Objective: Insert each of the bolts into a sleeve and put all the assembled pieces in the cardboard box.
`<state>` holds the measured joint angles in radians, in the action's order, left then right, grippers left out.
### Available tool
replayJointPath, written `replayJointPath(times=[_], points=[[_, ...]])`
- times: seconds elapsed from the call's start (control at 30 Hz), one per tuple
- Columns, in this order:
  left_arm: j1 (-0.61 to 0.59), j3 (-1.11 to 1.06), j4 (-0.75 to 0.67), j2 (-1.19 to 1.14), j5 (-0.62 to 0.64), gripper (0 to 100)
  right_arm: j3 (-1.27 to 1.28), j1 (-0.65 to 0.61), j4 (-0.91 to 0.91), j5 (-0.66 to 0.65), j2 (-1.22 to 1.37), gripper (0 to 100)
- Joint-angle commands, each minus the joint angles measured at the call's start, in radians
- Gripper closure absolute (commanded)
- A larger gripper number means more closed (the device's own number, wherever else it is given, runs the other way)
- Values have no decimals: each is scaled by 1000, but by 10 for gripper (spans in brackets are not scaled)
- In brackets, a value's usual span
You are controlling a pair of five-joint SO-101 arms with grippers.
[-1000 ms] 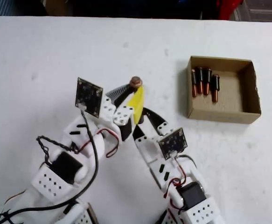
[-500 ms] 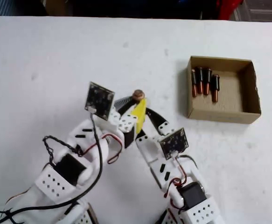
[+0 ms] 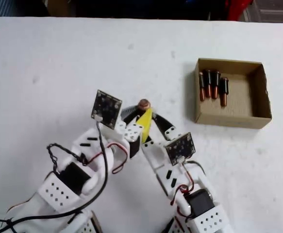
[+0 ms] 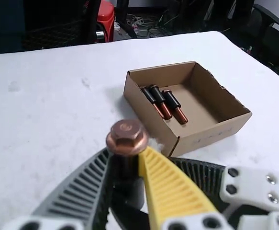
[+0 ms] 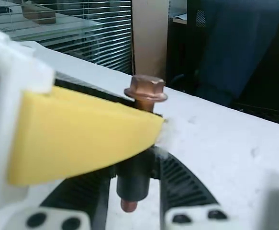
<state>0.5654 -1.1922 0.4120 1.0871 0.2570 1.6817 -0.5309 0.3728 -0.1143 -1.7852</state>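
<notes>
**High view first: bolt in sleeve, at the meeting of the two arms**

**High view.** Bolt [image 3: 143, 104]: head up, between the two arms and well apart from the cardboard box [image 3: 231, 119]. Left gripper [image 3: 141, 110]: closed on the bolt, yellow finger [image 3: 145, 119] on the side toward the box. Assembled pieces [image 3: 212, 85]: four, laid side by side against the box's far left wall. Table [image 3: 58, 58]: white.

**Left wrist view.** The yellow and grey fingers pinch the shank just under the hexagonal head. The box lies beyond, its open top facing up.

**Right wrist view.** Sleeve [image 5: 134, 179]: black, upright, on the lower shank, with the copper tip showing below it. Right gripper [image 5: 136, 189]: set around the sleeve. You cannot tell whether it has closed on it.

**Handling notes (judgement).**
- The bolt appears to be through the sleeve but not home, because the yellow finger sits between head and sleeve.
- Make sure the right gripper has a firm hold on the sleeve before you loosen the left one.
- Keep the shank in line with the bore and open the left gripper slowly, so that nothing tips.
- Let the head settle onto the sleeve.
- Only then carry the piece to the box and lay it in the free space beside the other four.
</notes>
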Motion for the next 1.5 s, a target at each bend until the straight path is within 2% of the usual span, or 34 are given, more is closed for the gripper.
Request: replayJointPath(times=[0.0, 0.43, 0.63, 0.77, 1.0, 1.3, 1.47], points=[[16, 0, 5, 4, -3, 977, 9, 21, -25, 2, -15, 982], [16, -3, 11, 4, -9, 969, 9, 24, -24, 2, -12, 982], [-2, -15, 11, 4, -9, 833, 9, 24, -22, 2, -10, 982], [-67, -25, 11, 4, -9, 805, 9, 21, 4, 2, -13, 982], [-88, -17, 2, 4, -9, 805, 9, 24, 2, 2, -15, 981], [-104, -11, -98, 5, -11, 807, 9, 24, 4, 2, -15, 981], [-171, 72, -48, 5, -6, 808, 9, 24, 5, 2, -12, 981]])
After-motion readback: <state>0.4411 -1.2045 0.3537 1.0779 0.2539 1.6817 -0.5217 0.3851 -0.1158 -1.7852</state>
